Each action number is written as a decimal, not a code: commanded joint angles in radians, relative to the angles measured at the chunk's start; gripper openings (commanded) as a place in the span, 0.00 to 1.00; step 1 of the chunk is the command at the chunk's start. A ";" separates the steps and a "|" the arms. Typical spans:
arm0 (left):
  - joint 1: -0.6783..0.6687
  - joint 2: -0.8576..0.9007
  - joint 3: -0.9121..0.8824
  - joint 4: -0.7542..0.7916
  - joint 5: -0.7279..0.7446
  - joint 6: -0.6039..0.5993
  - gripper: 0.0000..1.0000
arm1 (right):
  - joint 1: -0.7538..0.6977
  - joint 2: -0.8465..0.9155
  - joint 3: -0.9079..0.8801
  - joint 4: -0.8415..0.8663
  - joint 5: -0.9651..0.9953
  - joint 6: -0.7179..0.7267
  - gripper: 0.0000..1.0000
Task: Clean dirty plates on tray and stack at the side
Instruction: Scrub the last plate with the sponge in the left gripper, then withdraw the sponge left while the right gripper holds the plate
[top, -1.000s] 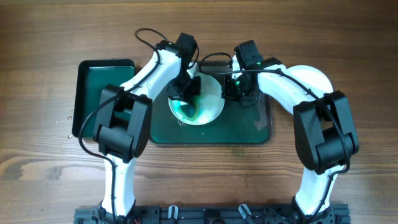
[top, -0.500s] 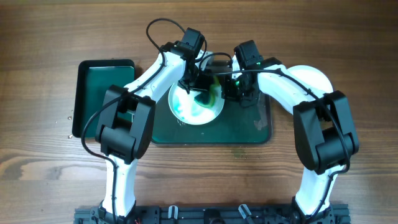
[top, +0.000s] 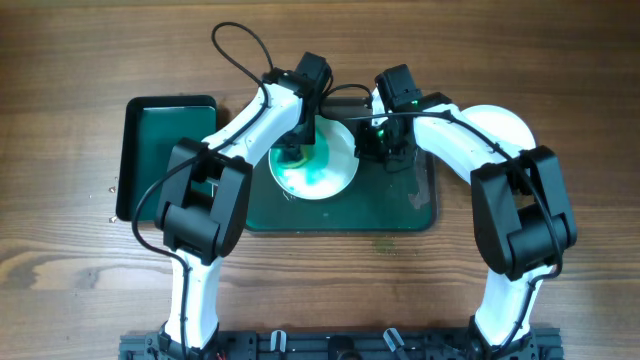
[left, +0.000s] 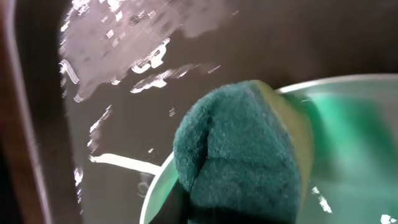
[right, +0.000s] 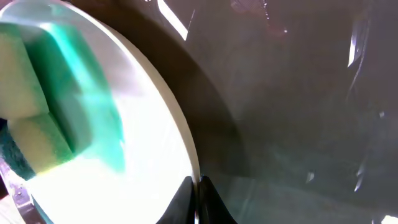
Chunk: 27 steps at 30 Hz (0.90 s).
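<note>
One dirty plate (top: 318, 168), white with a teal-green smear spread over it, lies on the large dark-green tray (top: 390, 212). My left gripper (top: 297, 152) is shut on a green sponge (left: 242, 155) and presses it on the plate's left part (left: 354, 143). My right gripper (right: 198, 194) is shut on the plate's right rim (right: 143, 168) and holds it steady on the tray (right: 298, 124). The sponge also shows in the right wrist view (right: 37, 118). No other smeared plates are in view.
A smaller deep-green tray (top: 165, 150) stands to the left of the big one. A white round shape (top: 505, 122), perhaps a plate, lies at the right, partly under my right arm. A black cable (top: 235, 45) loops above the left arm.
My left gripper swept the sponge across the plate, first to the right, then back to the left. The teal smear has spread. The right gripper has not moved.
</note>
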<state>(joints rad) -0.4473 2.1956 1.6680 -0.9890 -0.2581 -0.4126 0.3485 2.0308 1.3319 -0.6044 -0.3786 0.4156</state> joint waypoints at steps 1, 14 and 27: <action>0.020 0.001 0.053 -0.071 -0.044 -0.074 0.04 | -0.003 -0.024 -0.001 -0.007 0.008 0.005 0.04; 0.158 -0.083 0.303 -0.264 0.228 -0.074 0.04 | 0.000 -0.024 -0.001 -0.013 0.008 0.006 0.06; 0.214 -0.080 0.298 -0.273 0.228 -0.074 0.04 | 0.051 0.012 -0.003 0.009 0.019 0.059 0.15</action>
<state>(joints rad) -0.2291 2.1391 1.9522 -1.2560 -0.0494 -0.4706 0.3874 2.0308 1.3319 -0.6010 -0.3626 0.4351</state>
